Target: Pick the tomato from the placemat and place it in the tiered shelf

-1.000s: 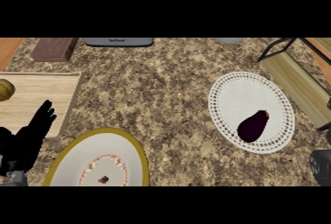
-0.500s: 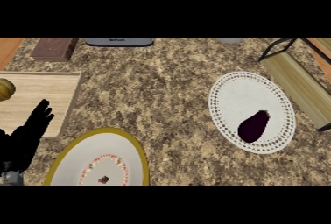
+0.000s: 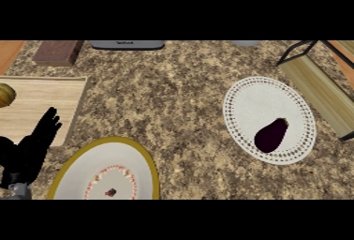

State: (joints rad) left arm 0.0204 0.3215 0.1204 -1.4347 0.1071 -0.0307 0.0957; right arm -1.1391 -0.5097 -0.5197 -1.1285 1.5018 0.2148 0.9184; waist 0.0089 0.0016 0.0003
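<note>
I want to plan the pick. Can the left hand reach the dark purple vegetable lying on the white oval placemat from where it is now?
Probably not easily: the left hand rests at the far left edge, the dark purple vegetable lies far right on the white oval placemat, though nothing blocks the counter between.

On the white oval placemat (image 3: 266,105), with its dotted lace-like border, lies a dark purple elongated vegetable (image 3: 270,135), more like an eggplant than a tomato, angled toward the lower right part. The wooden, black-framed tiered shelf (image 3: 319,89) stands just beside the placemat's right edge.
</note>
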